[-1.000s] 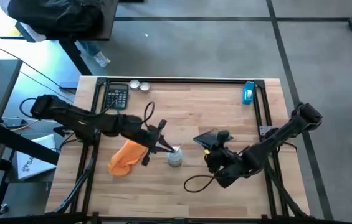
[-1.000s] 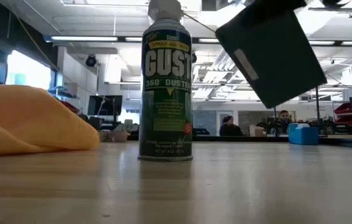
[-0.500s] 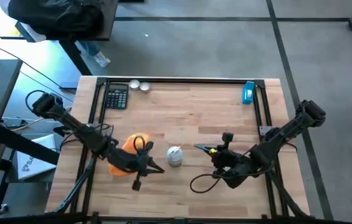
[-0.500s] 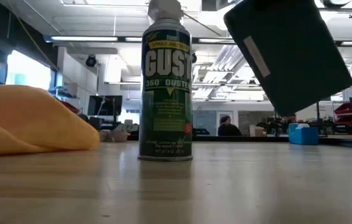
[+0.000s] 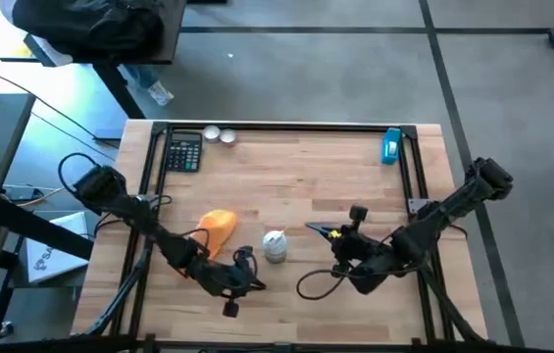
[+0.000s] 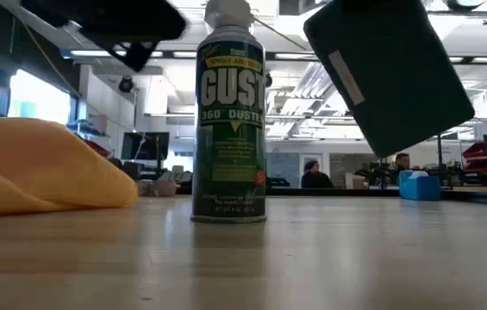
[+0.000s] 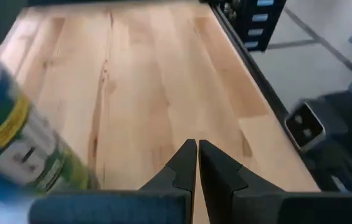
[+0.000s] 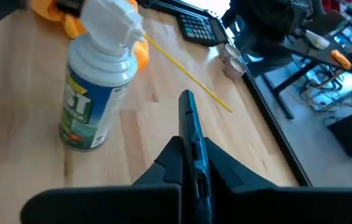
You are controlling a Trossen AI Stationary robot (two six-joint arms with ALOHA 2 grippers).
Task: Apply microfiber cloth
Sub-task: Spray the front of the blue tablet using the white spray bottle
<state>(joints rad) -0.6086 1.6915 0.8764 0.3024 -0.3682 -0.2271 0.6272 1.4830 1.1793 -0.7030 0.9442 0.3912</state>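
On the wooden table (image 5: 306, 167): one orange cloth (image 5: 215, 227), one spray can (image 5: 275, 246), one dark flat device (image 6: 388, 77), one calculator (image 5: 184, 153), two small round metal tins (image 5: 219, 135), and one blue box (image 5: 391, 146). Two robot arms reach over it, each with one gripper: left gripper (image 5: 248, 284), right gripper (image 5: 327, 233). Two people (image 6: 317, 175) show far off in the room behind.

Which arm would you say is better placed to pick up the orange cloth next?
The left. Its gripper hangs empty with fingers shut, just beside the microfiber cloth on the table. The right gripper is shut on the dark device, beyond the duster can.
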